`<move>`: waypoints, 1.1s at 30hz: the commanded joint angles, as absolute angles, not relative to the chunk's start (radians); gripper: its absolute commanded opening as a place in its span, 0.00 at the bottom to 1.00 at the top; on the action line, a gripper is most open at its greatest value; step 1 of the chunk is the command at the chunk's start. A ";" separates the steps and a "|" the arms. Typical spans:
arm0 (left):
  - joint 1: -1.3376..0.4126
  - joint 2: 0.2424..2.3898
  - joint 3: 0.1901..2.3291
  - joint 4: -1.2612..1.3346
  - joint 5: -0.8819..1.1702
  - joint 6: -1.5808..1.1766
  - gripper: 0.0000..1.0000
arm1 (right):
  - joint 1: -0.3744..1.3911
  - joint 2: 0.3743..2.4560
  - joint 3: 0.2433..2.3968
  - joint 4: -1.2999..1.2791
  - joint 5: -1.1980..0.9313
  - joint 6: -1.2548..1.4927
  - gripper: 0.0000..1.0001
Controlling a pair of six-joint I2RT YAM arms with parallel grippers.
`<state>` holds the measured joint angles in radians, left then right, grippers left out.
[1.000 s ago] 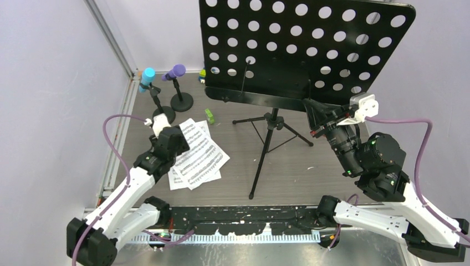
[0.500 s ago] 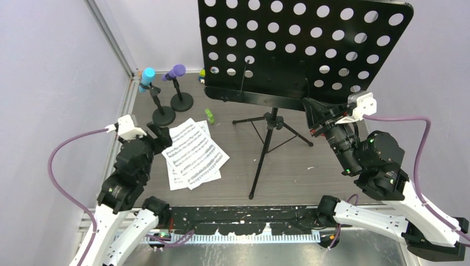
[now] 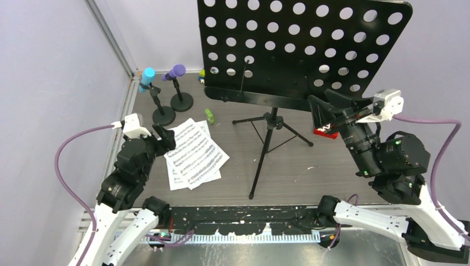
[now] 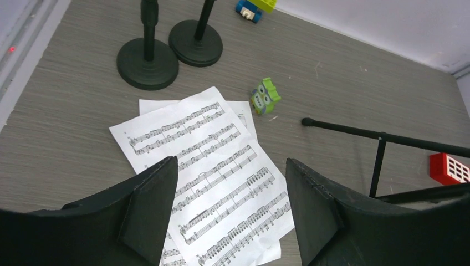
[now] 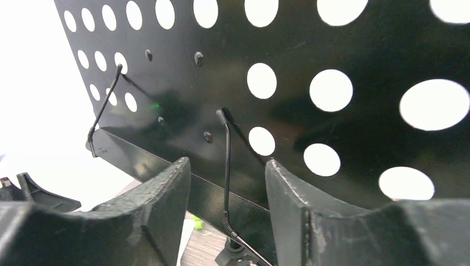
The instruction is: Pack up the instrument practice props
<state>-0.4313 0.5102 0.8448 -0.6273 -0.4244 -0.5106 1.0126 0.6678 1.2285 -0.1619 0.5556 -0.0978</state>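
To the far left of the music stand (image 3: 299, 50), a cyan microphone (image 3: 147, 75) and a purple microphone (image 3: 177, 71) sit tilted atop two short round-based holders (image 3: 163, 116) whose bases stand just beside each other on the counter (image 3: 310, 177). Nearer the stand's left front, the left tool (image 4: 231, 163) hovers over the overlapping sheet-music pages (image 3: 195, 155), fingers spread wide and gripping nothing. A green toy brick (image 3: 209, 114) lies between the pages and the stand's tripod legs (image 3: 260, 160). Just right of those legs rests a red block (image 3: 325, 133). At the stand's lower right corner, the right tool (image 5: 227, 162) faces the perforated plate, fingers parted and holding nothing.
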 commanded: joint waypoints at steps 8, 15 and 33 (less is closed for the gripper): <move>-0.428 0.403 0.672 -0.301 -0.080 -0.411 0.79 | 1.017 0.431 1.251 -0.375 0.394 -0.092 0.67; -0.428 0.458 0.566 -0.031 0.031 -0.487 0.81 | 1.017 0.261 1.121 -0.473 0.491 0.049 0.68; -0.757 0.916 0.513 0.616 -0.054 -0.347 0.80 | 1.016 0.071 0.738 -0.782 0.747 0.811 0.72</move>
<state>-0.6765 0.8425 0.5018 0.3370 0.0067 -0.4438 1.0122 0.0231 0.7734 -0.6914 0.7143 0.5591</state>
